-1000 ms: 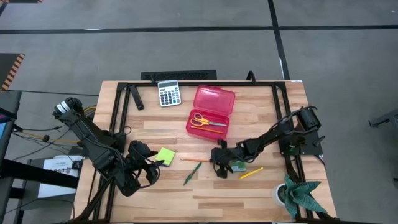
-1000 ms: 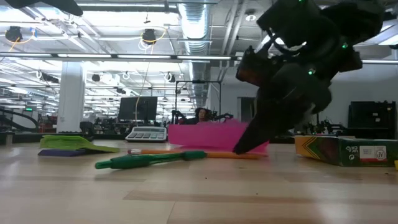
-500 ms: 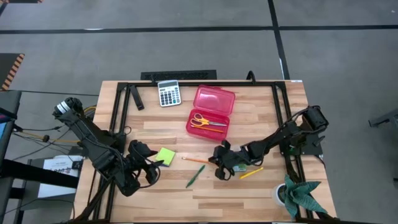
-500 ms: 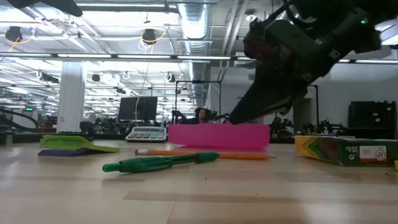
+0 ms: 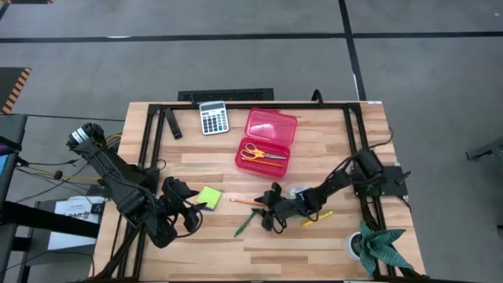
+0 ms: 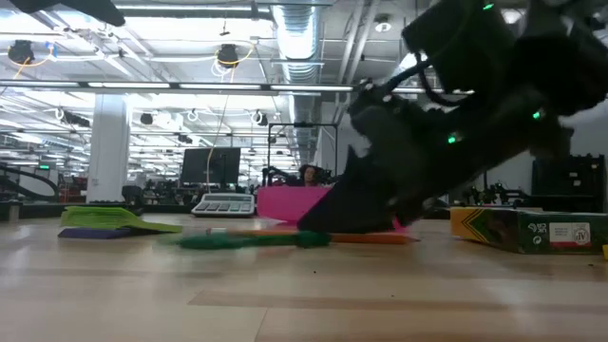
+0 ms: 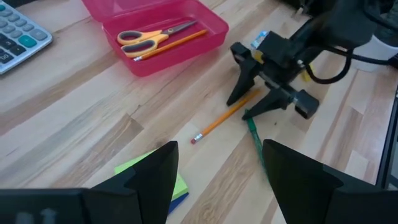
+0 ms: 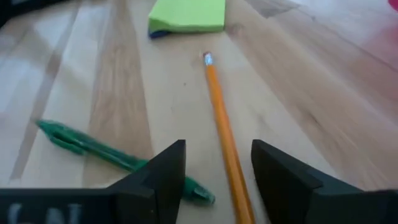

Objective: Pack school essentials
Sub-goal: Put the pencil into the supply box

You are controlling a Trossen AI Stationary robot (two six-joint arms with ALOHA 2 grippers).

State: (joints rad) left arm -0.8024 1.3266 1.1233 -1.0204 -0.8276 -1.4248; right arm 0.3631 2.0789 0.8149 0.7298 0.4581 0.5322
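An orange pencil [image 5: 245, 202] and a dark green pen [image 5: 244, 223] lie on the table at its near middle. My right gripper [image 5: 266, 214] is low over them and open. Its fingers stand either side of the pencil [image 8: 222, 146], with the pen [image 8: 112, 152] reaching in under one finger. The lime-green sticky-note pad [image 5: 208, 196] lies to the left. My left gripper [image 7: 217, 168] hangs open above the pad. Yellow-handled scissors [image 5: 262, 154] lie inside the red case [image 5: 267, 126]. A yellow pencil [image 5: 317, 218] and the carton [image 6: 527, 229] lie by the right arm. My right gripper comes in slanting down from the table's right, its fingers lying along the pencil and pointing toward the pencil's eraser end [image 8: 207, 59]. One finger [image 8: 168, 171] stands over the pen's far end. I cannot tell whether it touches the pen or the pencil.
A grey-white calculator [image 5: 213, 118] lies at the far edge, left of the red case. A green paper plant in a white pot [image 5: 376, 245] stands at the near right corner. Bare wood lies along the near edge between the arms.
My right gripper has come down toward the table and toward the table's left, has tipped and rolled, and has opened from shut. Its fingers now stand around the orange pencil. The green pen has slid a little.
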